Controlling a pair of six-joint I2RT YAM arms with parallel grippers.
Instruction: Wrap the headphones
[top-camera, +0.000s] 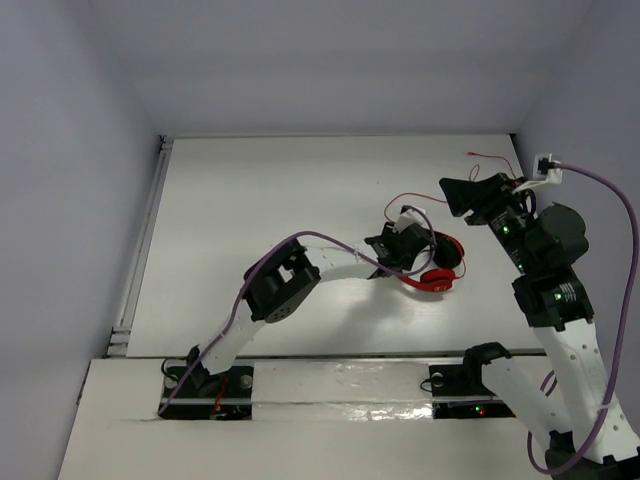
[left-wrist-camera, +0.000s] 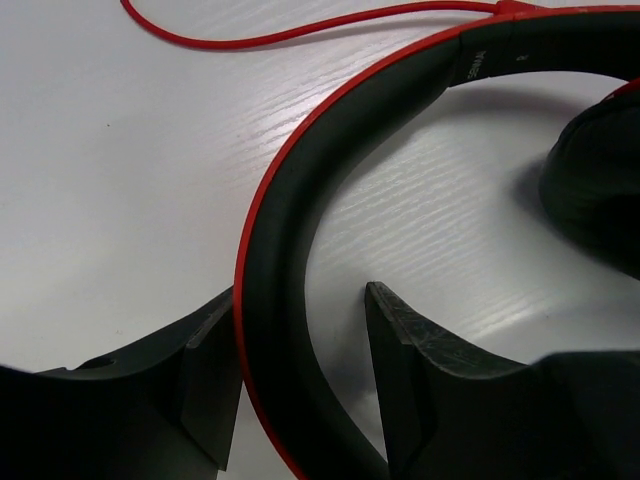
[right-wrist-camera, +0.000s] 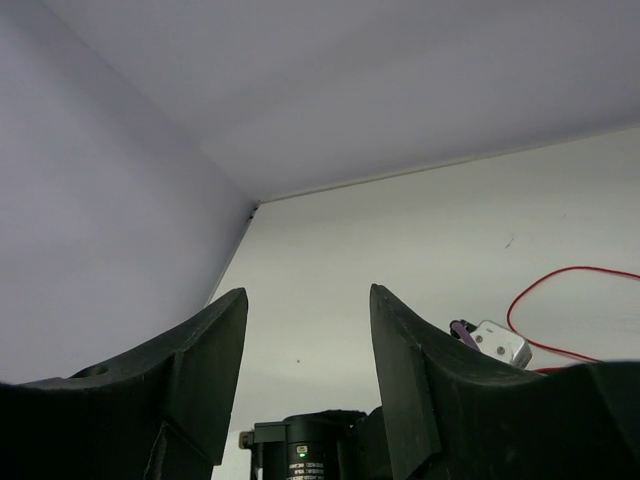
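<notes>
The red headphones (top-camera: 438, 274) lie on the white table right of centre. In the left wrist view their headband (left-wrist-camera: 290, 200) curves between my fingers, with a black-padded earcup (left-wrist-camera: 600, 190) at the right. My left gripper (top-camera: 412, 258) is low over them, open, with its jaws on either side of the headband (left-wrist-camera: 300, 300); the left finger is against the band and a gap shows on the right. The thin red cord (top-camera: 405, 200) loops behind the headphones and crosses the top of the left wrist view (left-wrist-camera: 300, 30). My right gripper (top-camera: 452, 195) is raised, open and empty (right-wrist-camera: 305, 300).
Another stretch of red cord (top-camera: 490, 155) lies near the back right corner, and a loop shows in the right wrist view (right-wrist-camera: 560, 290). Purple robot cables (top-camera: 620, 220) hang off both arms. Walls enclose the table, and a rail (top-camera: 140, 250) runs along its left edge.
</notes>
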